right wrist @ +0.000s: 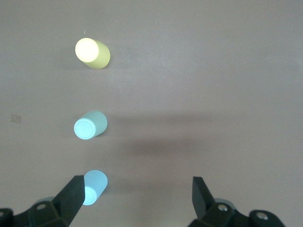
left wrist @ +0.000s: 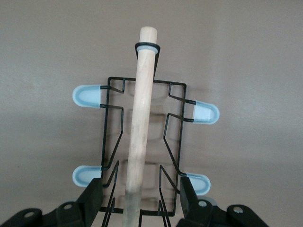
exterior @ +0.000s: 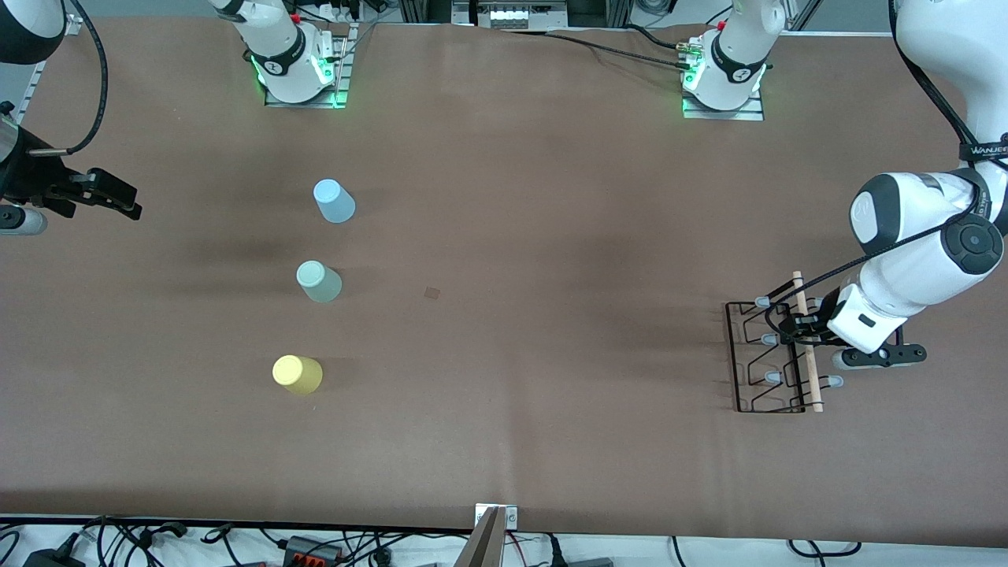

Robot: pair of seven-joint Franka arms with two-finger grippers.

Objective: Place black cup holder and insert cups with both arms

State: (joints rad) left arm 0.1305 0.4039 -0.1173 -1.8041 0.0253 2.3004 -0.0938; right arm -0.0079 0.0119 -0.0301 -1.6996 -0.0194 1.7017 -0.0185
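The left hand [exterior: 797, 329] is down over the black cup holder [exterior: 770, 359] at the left arm's end of the brown tabletop [exterior: 551, 236], fingers spread on either side of the wooden rod [left wrist: 138, 132], not yet closed on it. Judged from this, it should center on the rod and squeeze evenly so the rack lifts without tipping. The right hand [exterior: 118, 197] waits open and empty above its end, near the blue cup [exterior: 334, 201], green cup [exterior: 318, 282] and yellow cup [exterior: 297, 374], all upside down
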